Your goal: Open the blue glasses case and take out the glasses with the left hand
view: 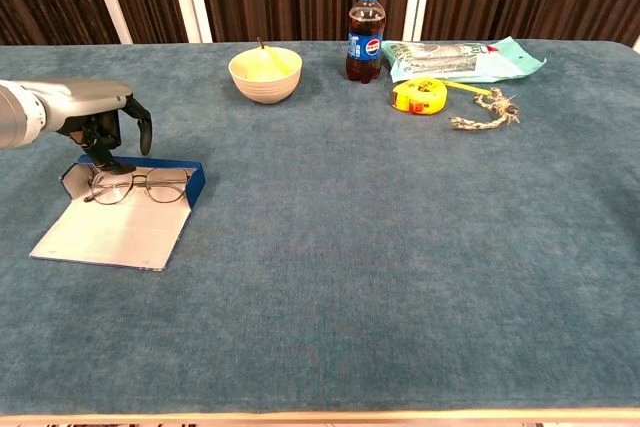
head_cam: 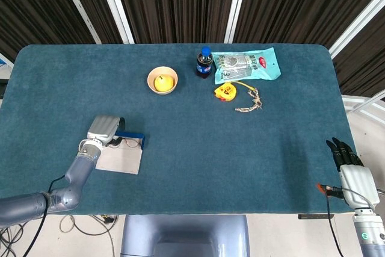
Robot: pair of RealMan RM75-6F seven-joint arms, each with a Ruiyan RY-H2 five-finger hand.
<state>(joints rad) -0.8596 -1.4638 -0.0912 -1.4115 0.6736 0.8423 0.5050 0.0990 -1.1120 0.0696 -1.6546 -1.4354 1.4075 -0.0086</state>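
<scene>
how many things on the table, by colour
blue: 2, case and bottle
yellow: 2, tape measure and fruit
cream: 1, bowl
teal: 1, bag
tan: 1, rope
metal: 1, glasses
total: 8

An opened glasses case [view: 120, 217] lies flat near the table's [view: 400, 277] left front, the glasses [view: 135, 186] resting inside at its rear edge. The left hand [view: 100, 119] hangs over the case's back left corner, fingers pointing down at the glasses. Along the far side stand a bowl [view: 265, 74], a bottle [view: 366, 33], a packet [view: 462, 57], a tape measure [view: 420, 96] and a rope [view: 487, 110]. The right hand [head_cam: 348, 159] rests off the table's right front corner.
</scene>
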